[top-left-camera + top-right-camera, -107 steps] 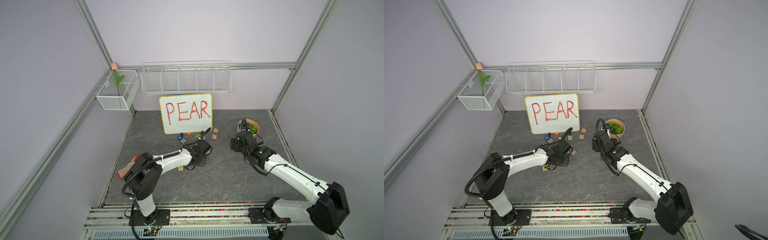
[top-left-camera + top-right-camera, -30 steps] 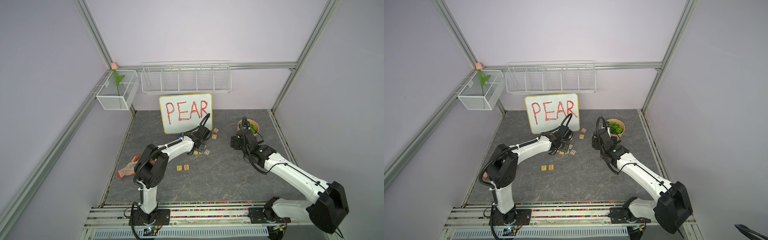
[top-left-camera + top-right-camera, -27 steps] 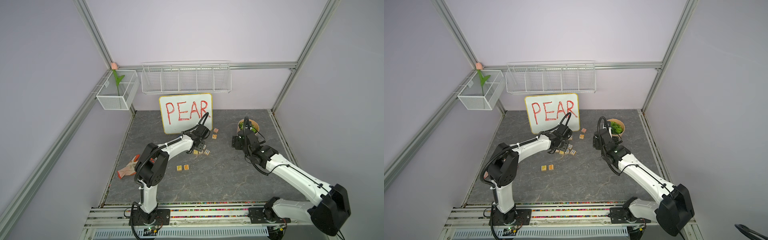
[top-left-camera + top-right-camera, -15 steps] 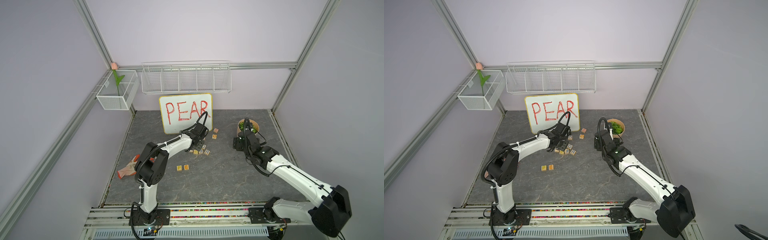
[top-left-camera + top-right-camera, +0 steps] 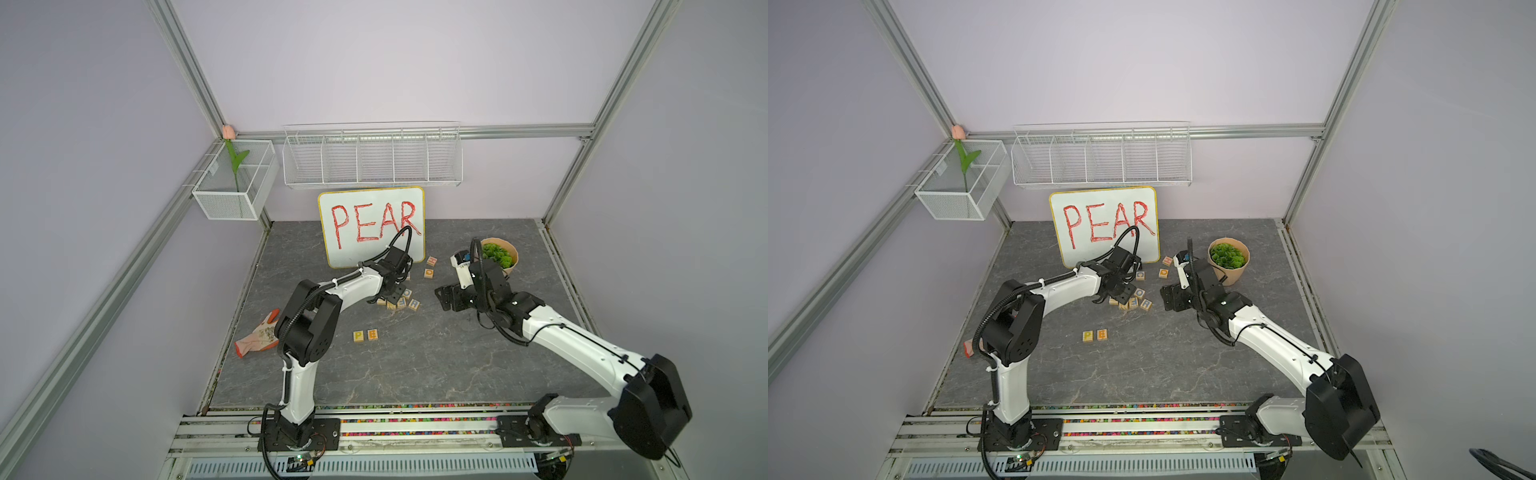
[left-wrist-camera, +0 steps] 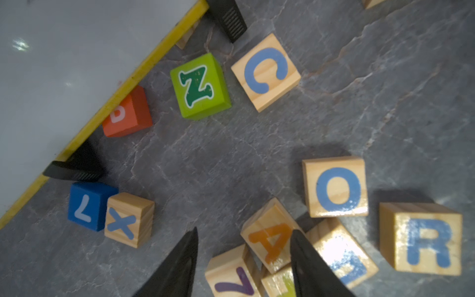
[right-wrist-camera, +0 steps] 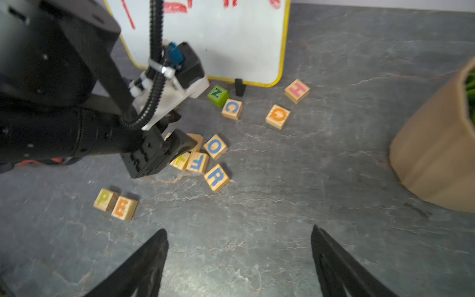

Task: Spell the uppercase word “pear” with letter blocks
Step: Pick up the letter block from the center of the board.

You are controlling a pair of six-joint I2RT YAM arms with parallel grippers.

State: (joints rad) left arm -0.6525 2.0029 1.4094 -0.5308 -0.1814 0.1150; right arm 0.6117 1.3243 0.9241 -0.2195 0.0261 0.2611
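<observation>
Your left tool [image 6: 244,231] is down in the huddle of blocks just in front of the whiteboard's [image 5: 370,224] right lower corner, with its jaws spread. The orange A block [image 6: 270,244] sits between the fingers. One finger looks to be at the block's edge and the other stands clear of it, so nothing is pinched. The A is crowded: a block with a purple 7 [image 6: 231,275] lies partly in the same gap, and a blue O block [image 6: 336,187] is just beside it. The blue R block [image 6: 424,239] lies flat, letter up, at the right end of that huddle, outside the jaws. The yellow P block [image 5: 358,336] and the orange-red E block [image 5: 372,334] lie side by side on the worktop [image 5: 415,365], nearer you and a little left of the huddle, P on the left and E just to its right with a small gap between. Your right tool [image 7: 238,229] hangs over bare worktop between the huddle and the plant pot [image 5: 1233,274], with its jaws wide apart and nothing in them.
</observation>
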